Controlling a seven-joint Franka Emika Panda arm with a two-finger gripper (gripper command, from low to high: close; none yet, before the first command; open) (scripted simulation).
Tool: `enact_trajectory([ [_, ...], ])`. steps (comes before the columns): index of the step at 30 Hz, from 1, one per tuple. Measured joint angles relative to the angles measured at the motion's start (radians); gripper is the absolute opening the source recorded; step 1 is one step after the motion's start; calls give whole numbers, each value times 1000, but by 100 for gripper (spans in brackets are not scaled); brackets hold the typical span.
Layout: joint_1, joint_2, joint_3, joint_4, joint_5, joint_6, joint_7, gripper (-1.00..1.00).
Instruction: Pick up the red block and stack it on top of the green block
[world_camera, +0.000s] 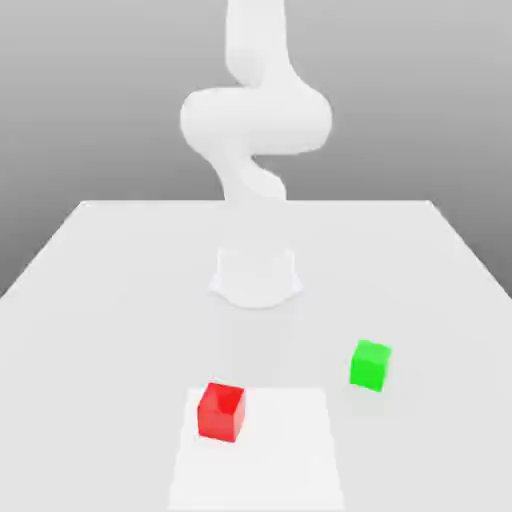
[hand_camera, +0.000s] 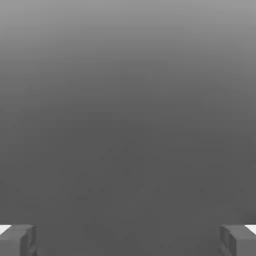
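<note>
White table (world_camera: 120, 260), my claw (hand_camera: 128, 242) spread wide, holding nothing; red block (world_camera: 221, 410) near front edge, green block (world_camera: 370, 364) apart toward exterior view's right, so I go there after grabbing red

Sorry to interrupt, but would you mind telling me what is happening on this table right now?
Nothing is being handled yet. A white robot arm rises at the far side of a white table. Its pincer is open and holds nothing. The small red cube and the small green cube sit apart on the table, the green one toward the exterior view's right.
</note>
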Motion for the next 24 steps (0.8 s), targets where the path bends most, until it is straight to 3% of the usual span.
enact_trajectory([
  [18, -84, 671, -23, -421, -3, 416, 111, 0],
  [24, -91, 888, -15, -422, 17, 592, 103, 0],
])
